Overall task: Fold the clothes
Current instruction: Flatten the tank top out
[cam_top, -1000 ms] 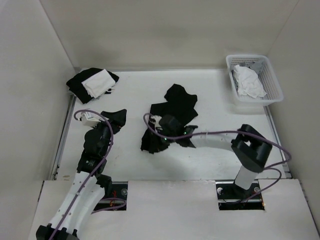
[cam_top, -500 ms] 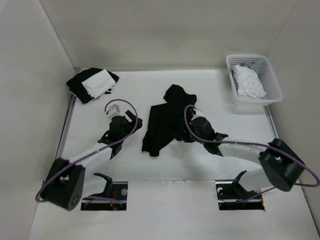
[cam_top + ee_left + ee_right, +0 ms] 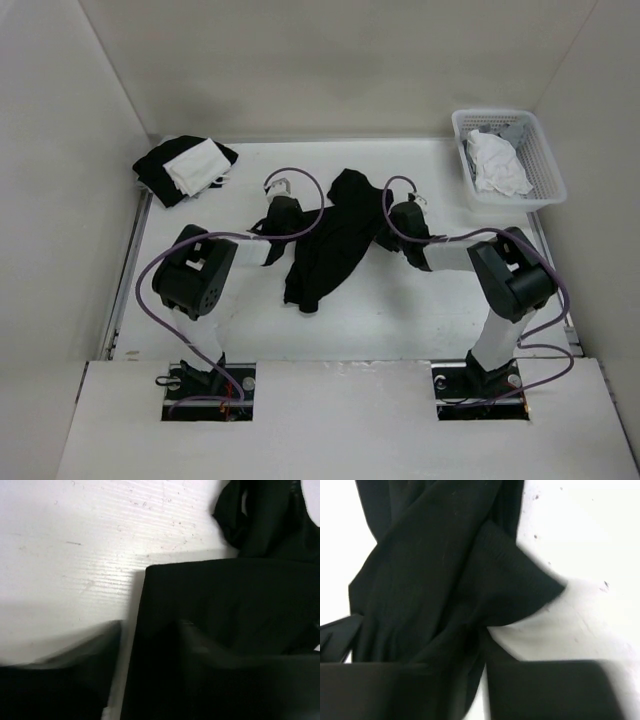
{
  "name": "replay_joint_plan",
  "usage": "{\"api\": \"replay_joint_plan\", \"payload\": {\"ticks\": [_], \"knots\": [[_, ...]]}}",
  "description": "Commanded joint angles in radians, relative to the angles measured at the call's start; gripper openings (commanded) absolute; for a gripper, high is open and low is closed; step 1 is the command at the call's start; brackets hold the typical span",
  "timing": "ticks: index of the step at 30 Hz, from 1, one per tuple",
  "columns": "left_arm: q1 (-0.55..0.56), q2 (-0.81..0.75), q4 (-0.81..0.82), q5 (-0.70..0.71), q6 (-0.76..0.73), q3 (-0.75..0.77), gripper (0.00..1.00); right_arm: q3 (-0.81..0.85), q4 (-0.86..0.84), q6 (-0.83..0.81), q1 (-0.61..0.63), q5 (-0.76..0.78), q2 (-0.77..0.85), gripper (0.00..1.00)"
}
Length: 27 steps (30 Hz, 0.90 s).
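1 black top (image 3: 330, 250) between black bundle (image 3: 155, 177) and white basket (image 3: 505, 208)

The plain black top (image 3: 330, 250) is seen crumpled and unfolded, stretched diagonally across the middle of the table (image 3: 430, 310).

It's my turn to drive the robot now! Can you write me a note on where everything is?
Left hand: at the black top's left edge; open or shut unclear.
Right hand: at its right edge; shut.
The top: bunched up in the middle of the table, unfolded.
Done: no fold yet.
To do: spread it flat, then fold.
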<state>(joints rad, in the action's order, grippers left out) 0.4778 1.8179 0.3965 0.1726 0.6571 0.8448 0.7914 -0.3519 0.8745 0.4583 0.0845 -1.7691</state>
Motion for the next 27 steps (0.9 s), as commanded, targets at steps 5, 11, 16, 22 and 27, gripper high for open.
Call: {"api": "replay_joint_plan", "payload": {"ticks": [5, 11, 16, 22, 27], "knots": [[-0.005, -0.136, 0.059, 0.040, 0.044, -0.004, 0.04, 0.028, -0.084, -0.104, -0.007, 0.076, 0.225, 0.03], [0.037, -0.622, 0.001, 0.085, 0.029, -0.211, 0.03, -0.024, 0.066, -0.256, 0.024, 0.109, 0.632, 0.03], [0.069, -0.988, -0.198, 0.099, 0.032, -0.279, 0.03, 0.040, 0.302, -0.338, 0.114, 0.159, 0.965, 0.04], [0.078, -1.311, -0.418, 0.126, 0.052, -0.265, 0.04, 0.153, 0.433, -0.373, 0.271, 0.265, 1.128, 0.05], [0.036, -1.333, -0.441, 0.180, -0.002, -0.257, 0.05, 0.148, 0.413, -0.367, 0.317, 0.279, 1.053, 0.06]]}}
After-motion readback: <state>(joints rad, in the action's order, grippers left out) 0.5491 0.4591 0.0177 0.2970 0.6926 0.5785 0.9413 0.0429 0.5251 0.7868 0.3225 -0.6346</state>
